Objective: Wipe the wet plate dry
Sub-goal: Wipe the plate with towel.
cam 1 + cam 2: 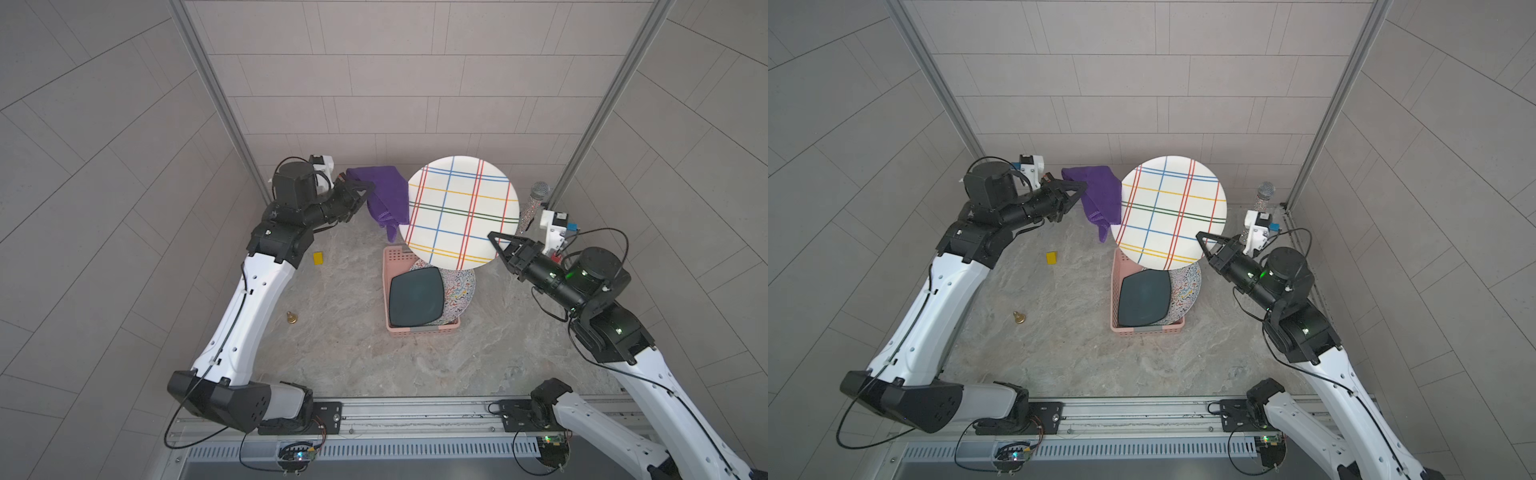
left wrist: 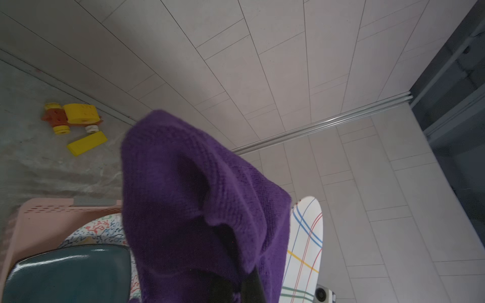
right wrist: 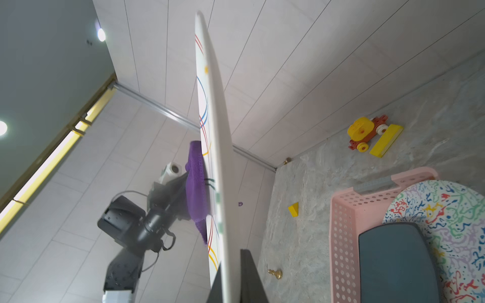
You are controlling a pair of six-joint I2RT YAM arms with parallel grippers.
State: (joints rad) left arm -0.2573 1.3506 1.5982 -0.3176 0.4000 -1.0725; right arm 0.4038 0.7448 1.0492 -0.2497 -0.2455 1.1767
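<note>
A round white plate (image 1: 461, 212) (image 1: 1171, 210) with coloured crossing lines hangs tilted in the air above the table's back. My right gripper (image 1: 495, 242) (image 1: 1202, 242) (image 3: 232, 274) is shut on its lower right rim, one finger on each face. In the right wrist view the plate (image 3: 216, 126) shows edge-on. My left gripper (image 1: 368, 189) (image 1: 1081, 187) (image 2: 236, 286) is shut on a purple cloth (image 1: 384, 195) (image 1: 1100, 197) (image 2: 196, 189), which drapes over its jaws. The cloth (image 3: 195, 189) lies against the patterned face at the plate's (image 2: 304, 236) left rim.
Under the plate a pink basket (image 1: 392, 257) holds a dark teal square plate (image 1: 415, 297) and a speckled plate (image 1: 459, 291). A yellow block (image 1: 318, 258), a small brass piece (image 1: 291, 318), a microphone (image 1: 536, 199) and a toy car (image 3: 364, 133) lie around.
</note>
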